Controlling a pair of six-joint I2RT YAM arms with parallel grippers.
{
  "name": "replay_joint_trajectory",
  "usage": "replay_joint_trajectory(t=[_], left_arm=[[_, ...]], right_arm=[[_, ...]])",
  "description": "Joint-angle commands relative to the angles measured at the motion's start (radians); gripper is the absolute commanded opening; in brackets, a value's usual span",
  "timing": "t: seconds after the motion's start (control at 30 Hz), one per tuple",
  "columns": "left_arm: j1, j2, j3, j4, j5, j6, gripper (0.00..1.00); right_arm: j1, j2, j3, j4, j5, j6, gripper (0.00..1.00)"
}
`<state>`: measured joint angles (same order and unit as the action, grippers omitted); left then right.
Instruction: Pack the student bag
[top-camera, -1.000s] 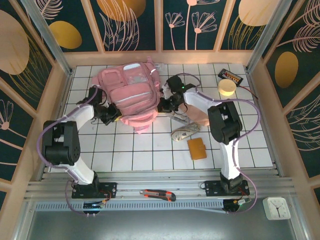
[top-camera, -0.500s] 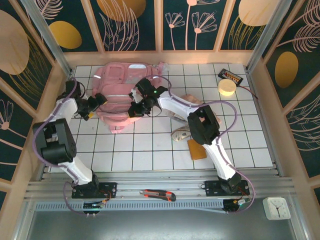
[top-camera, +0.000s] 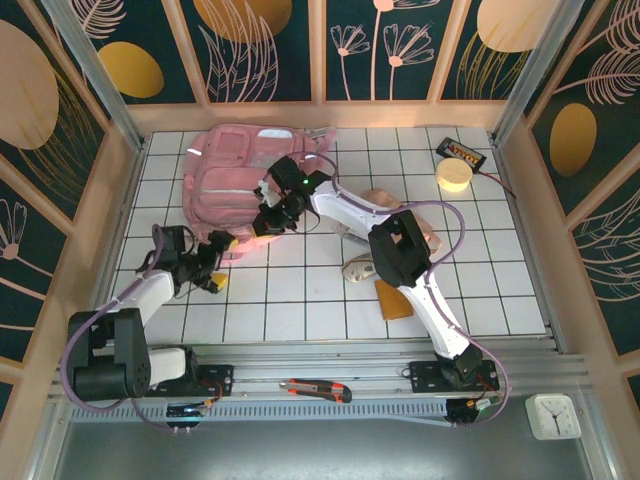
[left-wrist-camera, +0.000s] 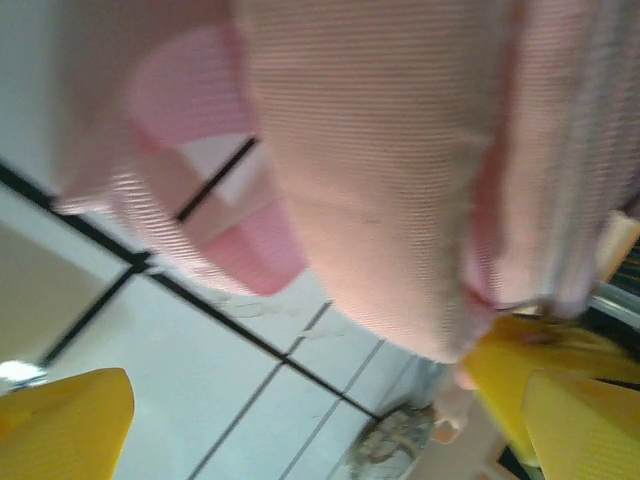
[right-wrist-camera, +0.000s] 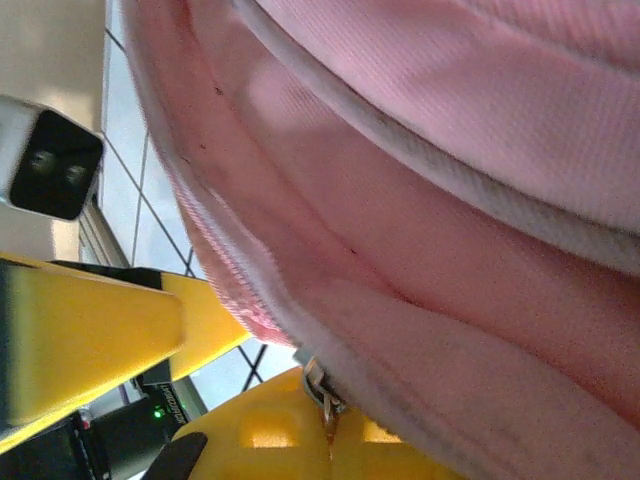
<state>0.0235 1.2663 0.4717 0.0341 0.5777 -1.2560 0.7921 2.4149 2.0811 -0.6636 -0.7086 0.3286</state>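
Starting far left with the left gripper: yellow fingers flung wide apart, gripping nothing, hovering low over the white tiled table. Just ahead of those fingertips and off to their right, the student bag, big and pink, lying on the far-left part of the table. Seen from the left wrist, its near corner drooping into the gap between the spread fingers; touching or not, impossible to call through the blur. Across now to the right gripper: squeezed together, clamped on the student bag's near edge, pinching the pink seam right by a small metal zipper pull. Well behind that hand, back toward the arm bases, a red-and-black utility knife lying on the metal rail. To the right of the clamped hand, partly under its own arm, a pale pink pouch. Closer in from there, a grey mottled lump, too small to identify, and just beside it an orange wallet. Far out to that hand's right, at the table's back corner, a pale yellow roll with a black device just behind it. Last, rightmost, off the table by the near edge, a small white clock.
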Motion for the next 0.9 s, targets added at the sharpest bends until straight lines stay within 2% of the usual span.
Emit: replay_joint_trajectory(t=[0.0, 0.3, 0.33, 0.4, 0.43, 0.47, 0.57, 0.7, 0.87], left_arm=[[-0.022, 0.028, -0.01, 0.2, 0.0, -0.204, 0.98], [-0.072, 0.229, 0.09, 0.292, -0.05, -0.23, 0.98], [-0.073, 0.243, 0.09, 0.299, -0.055, -0.229, 0.93], [-0.072, 0.26, 0.075, 0.328, -0.057, -0.234, 0.74], [-0.073, 0.265, 0.065, 0.35, -0.056, -0.239, 0.58], [-0.073, 0.269, 0.061, 0.352, -0.058, -0.237, 0.34], [-0.073, 0.27, 0.077, 0.295, -0.068, -0.175, 0.0], [-0.073, 0.254, 0.124, 0.164, -0.07, -0.045, 0.0], [-0.073, 0.21, 0.171, 0.013, -0.077, 0.101, 0.0]], right_arm=[[0.02, -0.077, -0.03, -0.018, -0.014, -0.032, 0.0], [0.043, -0.097, -0.045, -0.007, -0.01, -0.033, 0.0], [0.042, -0.097, -0.044, -0.011, -0.007, -0.034, 0.0], [0.043, -0.096, -0.044, -0.016, -0.004, -0.037, 0.0], [0.042, -0.094, -0.043, -0.018, 0.0, -0.039, 0.0], [0.043, -0.091, -0.044, -0.021, 0.005, -0.041, 0.0], [0.037, -0.089, -0.042, -0.038, 0.03, -0.056, 0.0], [-0.004, -0.114, -0.09, -0.055, 0.072, -0.073, 0.0], [-0.118, -0.182, -0.219, -0.019, 0.106, -0.086, 0.0]])
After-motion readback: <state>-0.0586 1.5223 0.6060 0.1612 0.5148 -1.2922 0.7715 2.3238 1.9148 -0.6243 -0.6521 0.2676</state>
